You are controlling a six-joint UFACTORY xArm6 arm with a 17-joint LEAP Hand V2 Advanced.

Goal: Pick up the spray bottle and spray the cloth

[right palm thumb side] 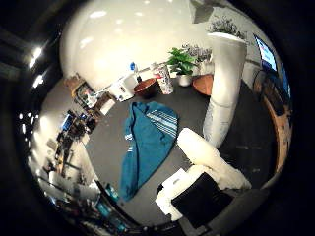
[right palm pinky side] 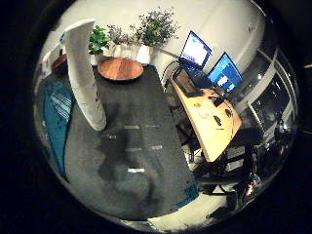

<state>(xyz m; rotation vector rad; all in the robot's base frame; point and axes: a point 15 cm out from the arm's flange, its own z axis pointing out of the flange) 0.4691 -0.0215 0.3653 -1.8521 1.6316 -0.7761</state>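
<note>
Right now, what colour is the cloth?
Teal cloth with pale stripes at one end; clearest in the thumb side view.

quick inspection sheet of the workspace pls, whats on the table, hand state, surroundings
surface: dark grey table top, a few pale marks on it
job's things: teal cloth with white stripes lies spread flat on the table; tall white spray bottle stands upright beside it, apart from it
clutter: round wooden tray, brown bowl, printed can and potted plants along the far edge
hand: hand hovers over the table, white fingers relaxed, holding nothing, not touching bottle or cloth
cables: black cables at the wooden desk by the monitors
surroundings: wooden desk with two lit monitors next to the table; white wall behind
</note>
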